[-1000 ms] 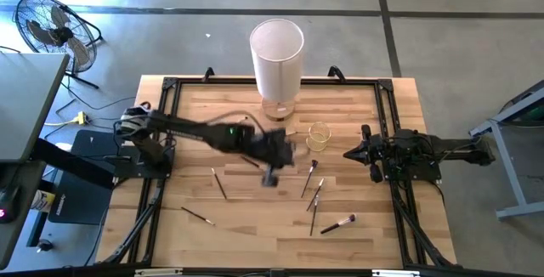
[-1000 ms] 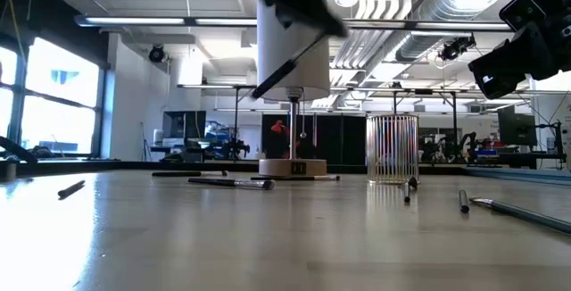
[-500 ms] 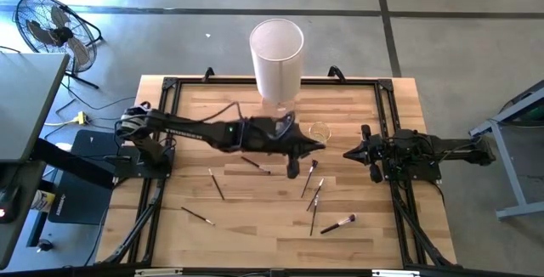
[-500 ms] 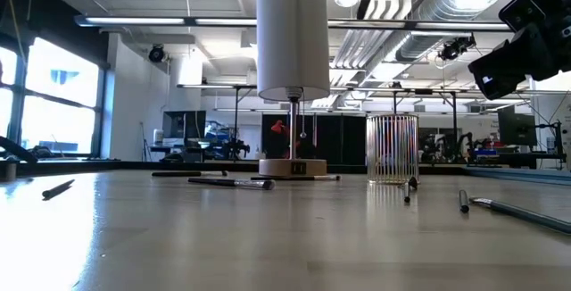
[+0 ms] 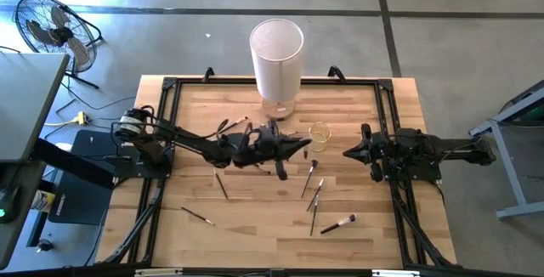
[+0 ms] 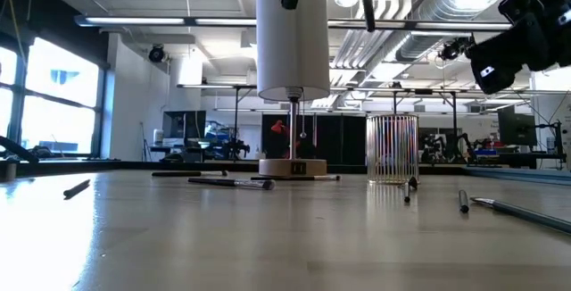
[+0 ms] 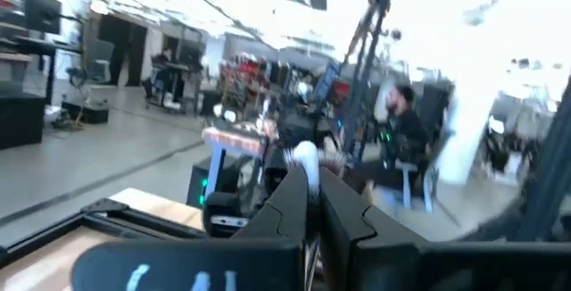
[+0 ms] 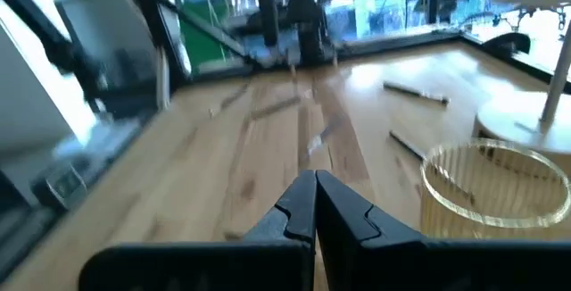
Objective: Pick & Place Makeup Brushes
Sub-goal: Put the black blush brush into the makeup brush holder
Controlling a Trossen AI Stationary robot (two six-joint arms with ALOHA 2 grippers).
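So the wooden table (image 5: 255,226) takes up most of the overhead shot, with the tall white cylinder (image 5: 276,56) standing at its far edge on a little base. The left arm (image 5: 195,143) stretches across the middle, and the left gripper (image 5: 302,147) sits just short of the small clear cup (image 5: 319,135), fingers pressed together; can't tell from these shots whether it's pinching anything. The right gripper (image 5: 350,153) is moving on the other side of the cup, fingers together too, nothing in them. The makeup brushes (image 5: 314,194) are still scattered flat on the wood: a cluster near the cup, one with a dark tuft (image 5: 337,223) nearer the front edge, several more (image 5: 219,183) over on the left half.
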